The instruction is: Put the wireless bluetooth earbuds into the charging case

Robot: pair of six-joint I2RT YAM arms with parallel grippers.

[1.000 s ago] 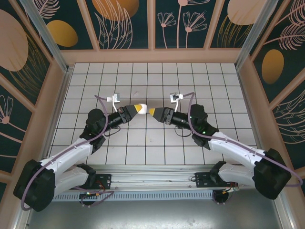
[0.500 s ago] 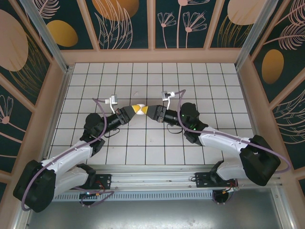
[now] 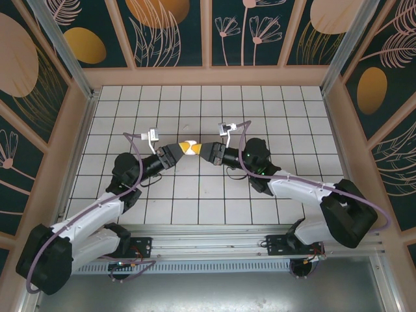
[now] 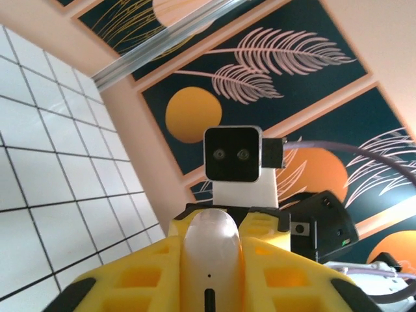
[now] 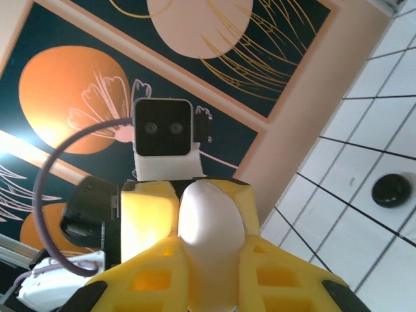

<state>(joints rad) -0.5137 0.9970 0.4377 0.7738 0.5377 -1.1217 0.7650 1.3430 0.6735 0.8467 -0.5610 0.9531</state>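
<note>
left end effector [image 3: 186,148] is pinching white case [image 4: 209,250] | right end effector [image 3: 205,153] is pinching its other end | black earbud [image 5: 390,191] is lying on counter [image 3: 195,195]

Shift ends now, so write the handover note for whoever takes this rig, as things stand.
The left pincer is shut on one end of the white charging case.
The right pincer looks shut on the case's other end, tip to tip with the left.
A small glossy black item lies on a tile; it is too small to tell whether it is one of the earbuds.
Done: the case is held between both pincers.
Left: open the case and seat the earbuds. Whether its lid is open cannot be told.
</note>
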